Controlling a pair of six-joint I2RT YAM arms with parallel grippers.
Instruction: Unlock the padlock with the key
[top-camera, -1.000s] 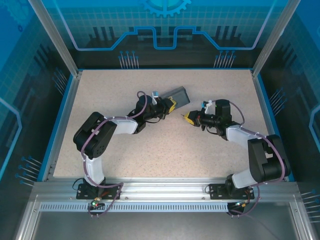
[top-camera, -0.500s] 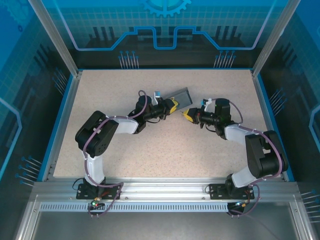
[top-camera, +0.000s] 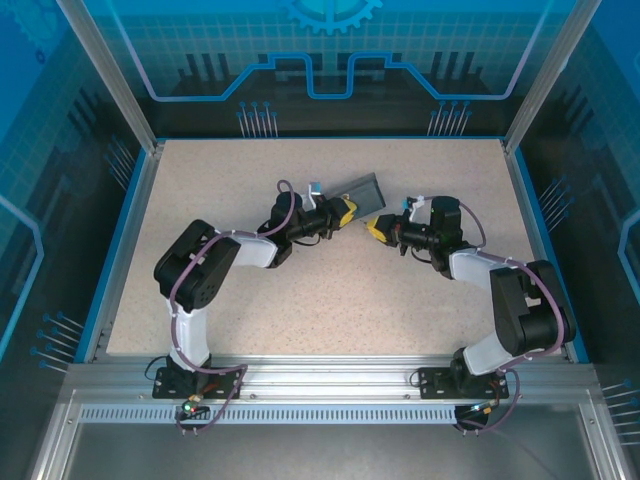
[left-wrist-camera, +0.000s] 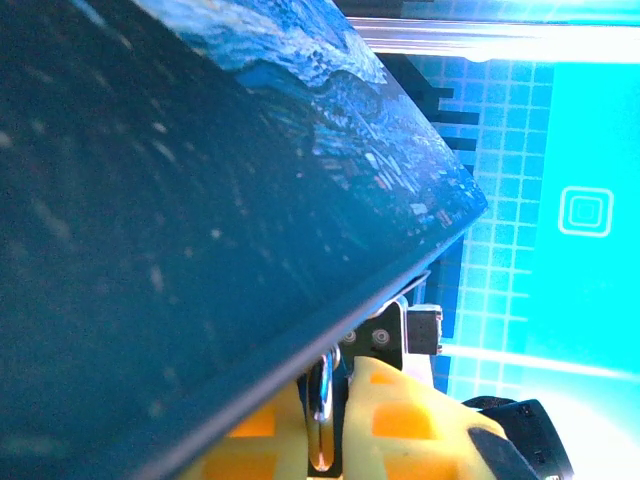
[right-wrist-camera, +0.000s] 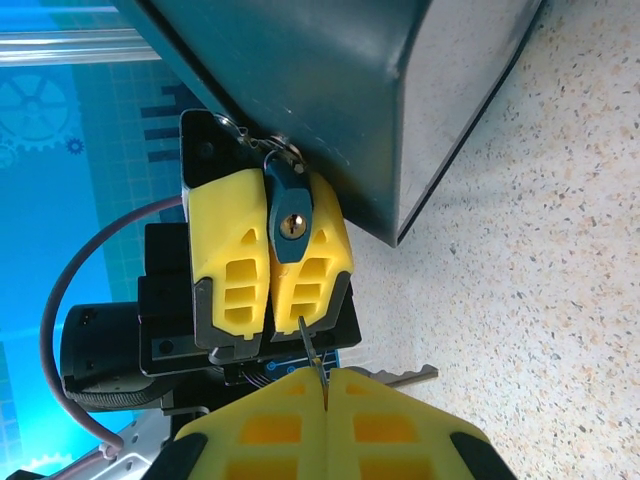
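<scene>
Keyhole (right-wrist-camera: 292, 226) of the padlock (right-wrist-camera: 284, 188), pinched in your left pincer (right-wrist-camera: 268, 200), faces your right pincer (right-wrist-camera: 325, 388). Its pinched key (right-wrist-camera: 311, 350) points lengthwise at it, tip just short.

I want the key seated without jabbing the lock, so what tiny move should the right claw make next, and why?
Probably ease the right claw forward, steering the key tip toward the keyhole. The claw is shut on the key, whose tip lies short of the padlock and slightly off its brass keyhole; the left claw grips the padlock, keyhole facing the key.
</scene>
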